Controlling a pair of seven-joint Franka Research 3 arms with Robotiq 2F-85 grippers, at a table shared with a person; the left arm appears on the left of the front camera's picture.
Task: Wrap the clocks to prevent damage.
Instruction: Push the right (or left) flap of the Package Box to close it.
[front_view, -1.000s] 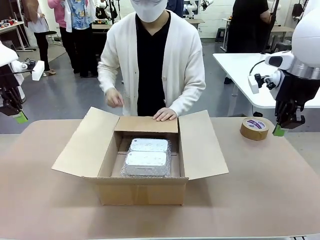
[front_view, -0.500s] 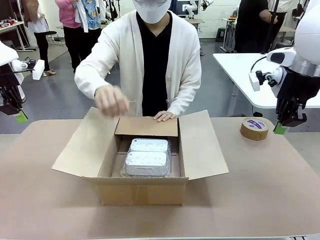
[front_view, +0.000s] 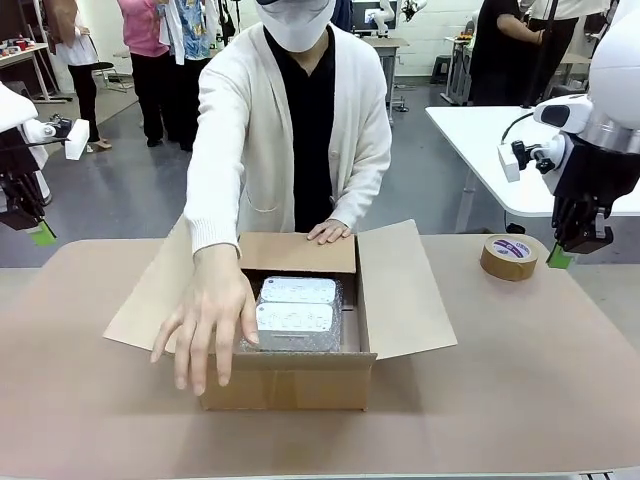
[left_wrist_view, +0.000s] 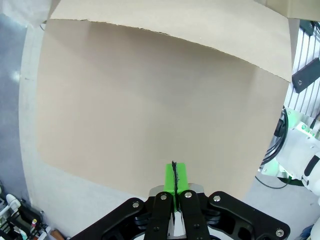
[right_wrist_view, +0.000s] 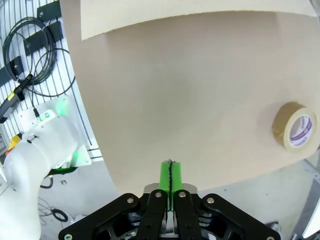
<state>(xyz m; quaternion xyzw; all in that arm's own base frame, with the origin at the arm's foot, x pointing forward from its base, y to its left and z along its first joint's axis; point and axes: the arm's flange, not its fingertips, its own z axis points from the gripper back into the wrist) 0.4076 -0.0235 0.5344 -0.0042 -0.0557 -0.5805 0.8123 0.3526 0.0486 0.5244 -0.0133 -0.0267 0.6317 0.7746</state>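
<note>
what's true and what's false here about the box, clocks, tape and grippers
Two wrapped clocks lie inside the open box. True.
The tape roll is in the box. False: the tape roll sits on the table, right of the box.
The left gripper and right gripper are shut and empty. True.
The person touches nothing. False: one hand rests on the box's far flap; the other hand reaches over its near-left corner.

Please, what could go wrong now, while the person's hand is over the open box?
The person's hand reaches over the box at its near wall, beside the wrapped clocks; either arm moving in could strike it. The shut right gripper hangs beside the tape roll; a careless move might knock it away.
</note>
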